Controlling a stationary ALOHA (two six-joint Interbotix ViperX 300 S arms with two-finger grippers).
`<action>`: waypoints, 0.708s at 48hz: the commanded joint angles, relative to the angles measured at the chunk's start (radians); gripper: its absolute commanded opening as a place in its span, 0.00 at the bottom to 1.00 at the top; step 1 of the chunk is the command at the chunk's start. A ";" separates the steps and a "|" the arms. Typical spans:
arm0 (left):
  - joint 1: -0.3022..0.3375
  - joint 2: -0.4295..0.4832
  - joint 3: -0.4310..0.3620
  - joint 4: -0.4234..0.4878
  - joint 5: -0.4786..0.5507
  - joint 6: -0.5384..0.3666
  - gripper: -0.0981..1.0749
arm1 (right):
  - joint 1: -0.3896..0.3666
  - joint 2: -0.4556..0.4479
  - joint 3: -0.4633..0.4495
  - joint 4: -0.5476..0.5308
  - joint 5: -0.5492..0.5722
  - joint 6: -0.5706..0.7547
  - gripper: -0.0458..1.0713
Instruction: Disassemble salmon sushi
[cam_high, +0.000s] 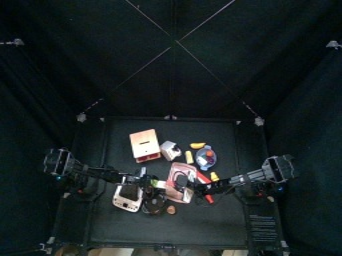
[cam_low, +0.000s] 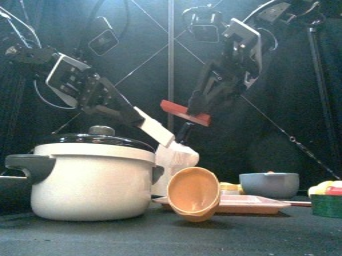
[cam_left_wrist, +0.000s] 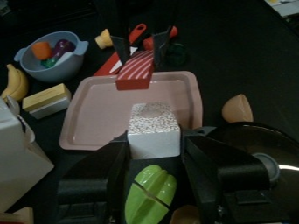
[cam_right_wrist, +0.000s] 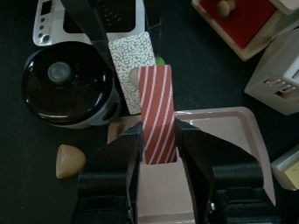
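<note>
Separation apparently done: salmon slice (cam_right_wrist: 156, 112) pinched in right gripper (cam_right_wrist: 158, 150), lifted clear. Rice block (cam_left_wrist: 153, 133) clamped in left gripper (cam_left_wrist: 156, 162), above pink tray (cam_left_wrist: 87, 118), cooker (cam_right_wrist: 68, 80) at nine o'clock. Next, probably: lowering both onto tray, apart.

Black table (cam_low: 80, 235) carries a white lidded pot (cam_low: 91, 175) at lower left. A pink tray (cam_low: 247, 205) and tan cup (cam_low: 194, 192) lie at lower centre. Grey bowl (cam_low: 269, 183) sits lower right.

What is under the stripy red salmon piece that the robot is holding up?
Below the salmon slice held in the right tool lies the pink tray, bare there. The left tool holds the white rice block close by, apart from the salmon. The tools hide part of the tray.
</note>
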 joint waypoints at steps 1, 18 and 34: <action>0.003 -0.014 -0.009 0.000 -0.008 -0.002 0.63 | -0.002 -0.034 -0.014 -0.002 0.005 0.005 0.54; 0.005 -0.035 0.012 -0.011 -0.006 -0.002 0.63 | 0.000 -0.046 -0.002 0.015 0.029 0.002 0.54; 0.009 -0.035 0.014 -0.009 -0.008 0.000 0.63 | 0.018 -0.055 0.003 0.044 0.038 0.006 0.54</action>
